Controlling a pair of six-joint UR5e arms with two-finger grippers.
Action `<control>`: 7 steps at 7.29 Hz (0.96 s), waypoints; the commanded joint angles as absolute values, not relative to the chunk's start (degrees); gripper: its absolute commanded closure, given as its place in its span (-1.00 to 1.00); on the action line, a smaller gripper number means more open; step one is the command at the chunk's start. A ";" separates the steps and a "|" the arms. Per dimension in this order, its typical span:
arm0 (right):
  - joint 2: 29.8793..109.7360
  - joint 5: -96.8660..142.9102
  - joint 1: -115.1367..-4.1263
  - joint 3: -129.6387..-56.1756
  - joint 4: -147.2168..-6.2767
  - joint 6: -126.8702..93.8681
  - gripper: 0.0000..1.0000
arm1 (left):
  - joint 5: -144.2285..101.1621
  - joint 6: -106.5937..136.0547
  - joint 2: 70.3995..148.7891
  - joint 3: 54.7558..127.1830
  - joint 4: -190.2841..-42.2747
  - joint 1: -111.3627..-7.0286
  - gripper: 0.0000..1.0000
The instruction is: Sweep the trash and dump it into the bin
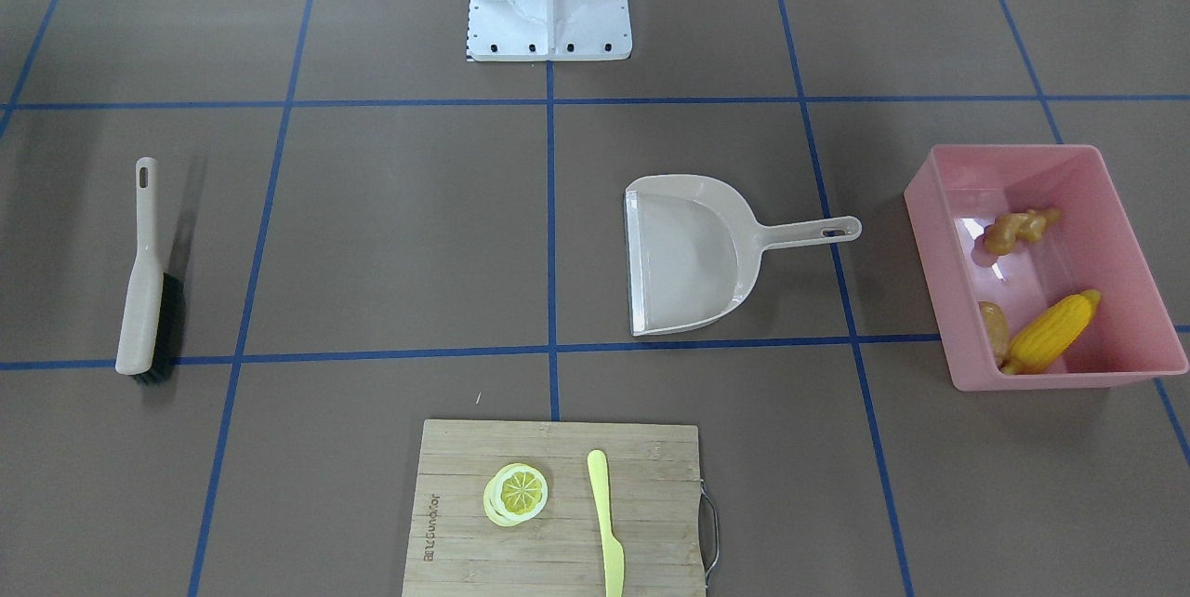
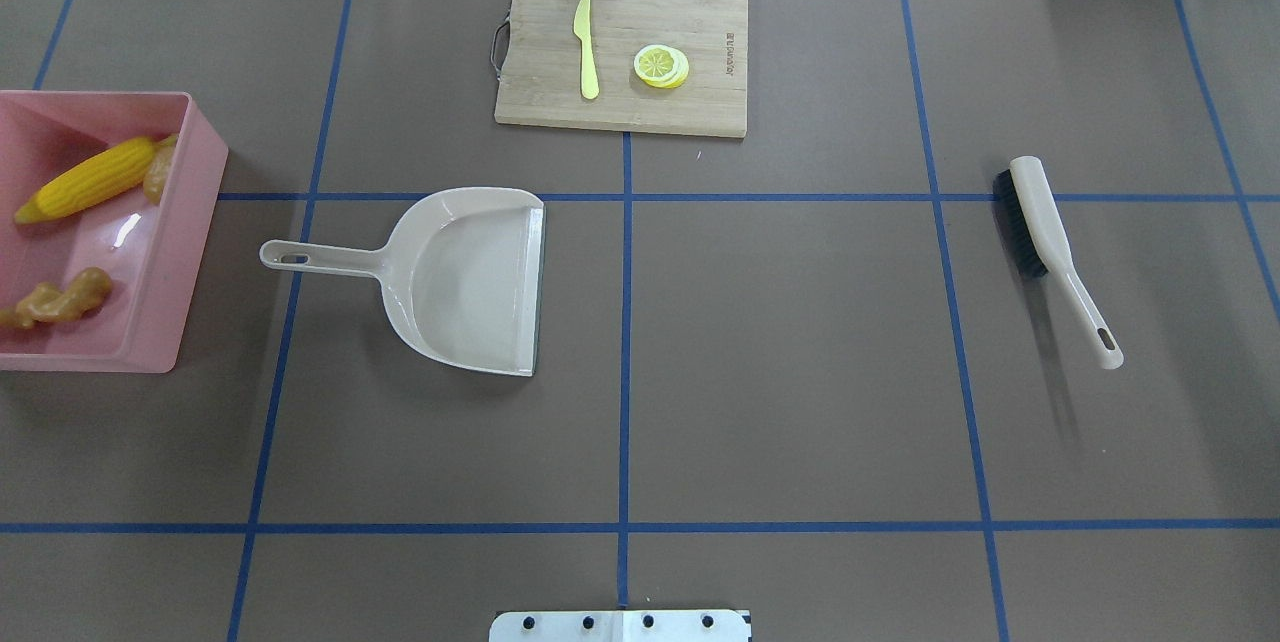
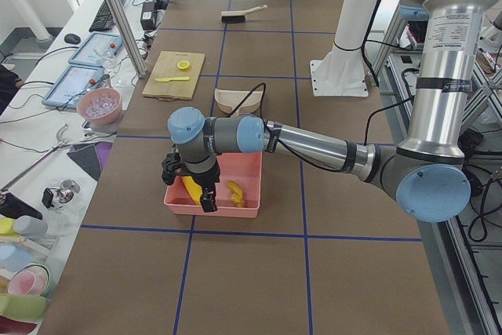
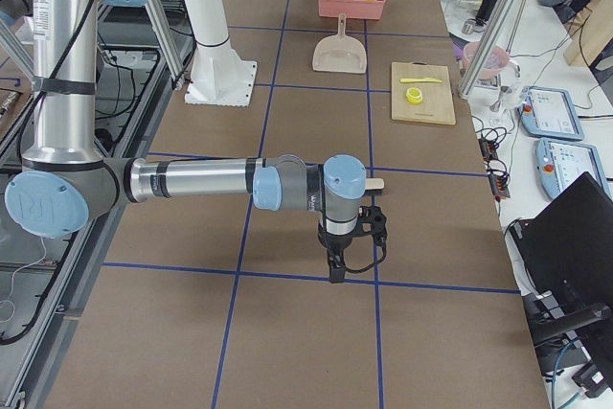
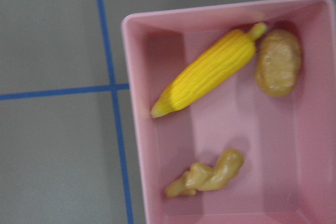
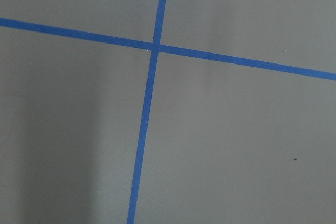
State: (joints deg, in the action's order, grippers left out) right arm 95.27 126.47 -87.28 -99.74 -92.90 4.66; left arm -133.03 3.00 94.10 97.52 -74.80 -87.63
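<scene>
The pink bin [image 1: 1069, 379] [image 2: 195, 222] [image 5: 137, 108] sits at my left end of the table and holds all the trash: a yellow corn cob [image 1: 1051, 335] [image 2: 85, 180] [image 5: 210, 72], a brown potato [image 1: 993, 329] [image 2: 158, 172] [image 5: 278, 62] and a knobbly ginger root [image 1: 1018, 230] [image 2: 60, 300] [image 5: 207, 174]. My left gripper [image 3: 188, 194] hangs above the bin [image 3: 252, 186], seen only from the side; it is open. My right gripper [image 4: 354, 256] hovers over bare table past the brush; it is open too.
A beige dustpan [image 1: 693, 253] [image 2: 470, 277] lies beside the bin, handle toward it. A beige brush [image 1: 144, 281] [image 2: 1050, 242] lies on my right side. At the far edge a bamboo cutting board [image 1: 465, 485] [image 2: 540, 42] carries a lemon slice [image 1: 517, 493] and a yellow knife [image 1: 606, 523].
</scene>
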 commanded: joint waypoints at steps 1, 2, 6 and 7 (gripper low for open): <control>95.27 126.47 -87.28 -99.76 -92.90 4.66 -1.00 | -132.81 2.82 91.60 95.72 -77.67 -89.30 -0.98; 95.27 126.47 -87.28 -99.76 -92.90 4.66 -1.00 | -133.15 2.99 87.84 95.97 -83.79 -89.38 -0.98; 95.27 126.47 -87.28 -99.67 -92.90 4.57 -1.00 | -132.98 3.08 86.13 92.73 -92.20 -89.21 -0.98; 95.27 126.47 -87.28 -99.67 -92.90 4.57 -1.00 | -133.07 3.25 86.39 92.90 -92.20 -89.21 -0.98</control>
State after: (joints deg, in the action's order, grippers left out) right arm 95.27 126.47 -87.28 -99.67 -92.90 4.57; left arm -133.05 3.11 86.20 93.15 -91.99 -89.22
